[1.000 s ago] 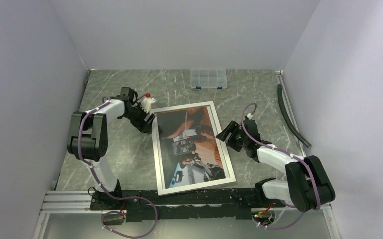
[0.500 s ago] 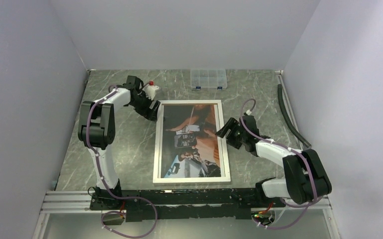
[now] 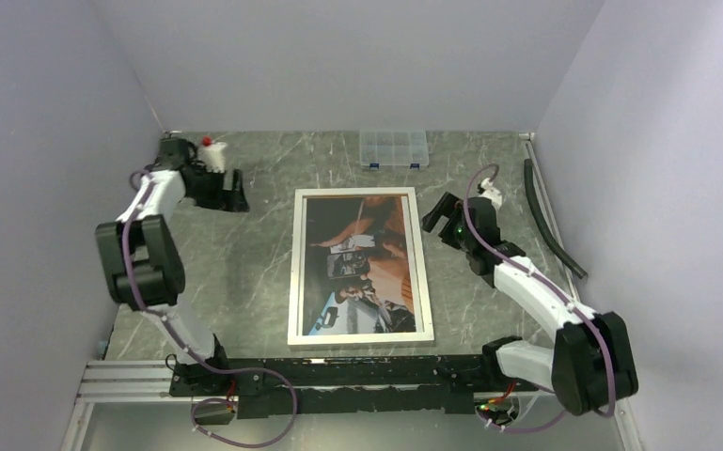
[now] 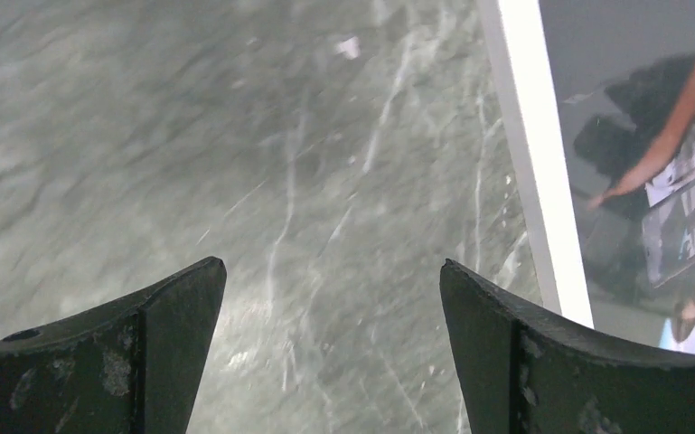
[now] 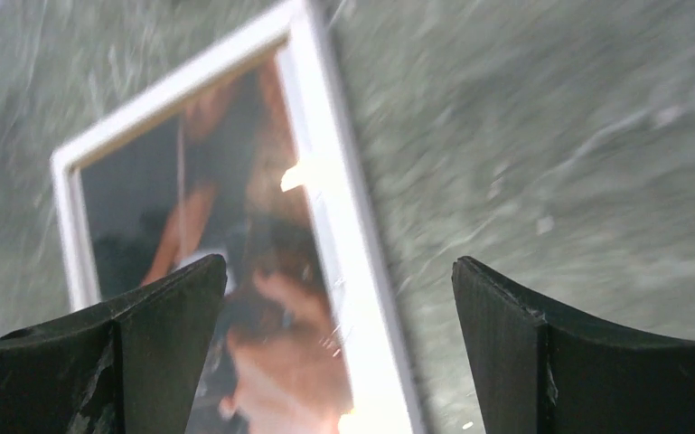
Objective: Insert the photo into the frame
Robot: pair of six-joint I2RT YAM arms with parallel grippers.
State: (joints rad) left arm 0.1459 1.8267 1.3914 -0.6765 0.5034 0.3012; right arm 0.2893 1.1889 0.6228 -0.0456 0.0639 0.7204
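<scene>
Photo (image 3: 362,268) lies flat in the middle of the table (image 3: 235,272), long side running near to far. It sits inside the frame (image 3: 361,339), white border showing on all four sides, picture facing up. By the look of it the print is already seated behind the pane; the back cannot be seen.

Handling, as judged: the frame is stiff and fairly light. The pane throws a bright glare in the right wrist view, so the face is likely slick and breakable. The print itself is thin paper and would crease if pinched alone. The best hold is across the narrow border at an outer long edge, never on the glass. It lies flush on the table, so a finger would need to tip or slide an edge first.

Left gripper (image 3: 233,195) is at the far left, well apart from the frame. Its jaws are spread wide with only bare table between them. Right gripper (image 3: 437,221) hangs just beside the frame's far right corner, likewise wide apart and holding nothing.

A clear compartment box (image 3: 393,148) sits at the far wall.
</scene>
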